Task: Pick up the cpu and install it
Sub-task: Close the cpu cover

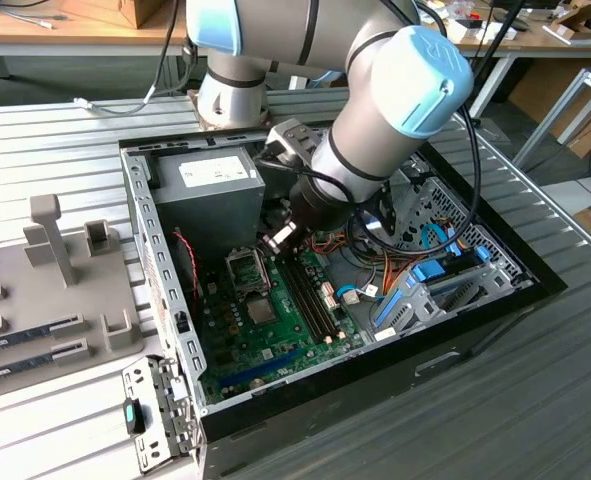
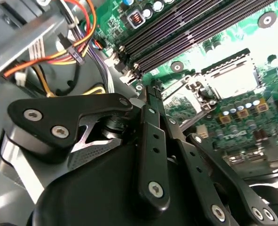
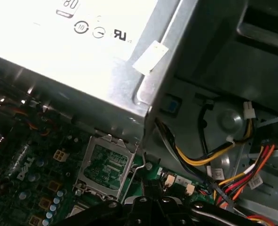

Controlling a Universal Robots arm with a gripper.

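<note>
While the claw [image 1: 278, 237] hangs inside the computer case [image 1: 165, 300] with its fingers [image 2: 152, 101] drawn together, the socket [image 1: 247, 268] lies just beside it at about 7 o'clock in the exterior view. A skewed descent could bend the socket's contacts, or the arm could snag the cables [image 2: 77, 52] nearby. The cpu is not pinched between the fingers, and I cannot make out its look. The socket [image 3: 106, 165] appears silvery-grey, with the cpu lying in it.
</note>
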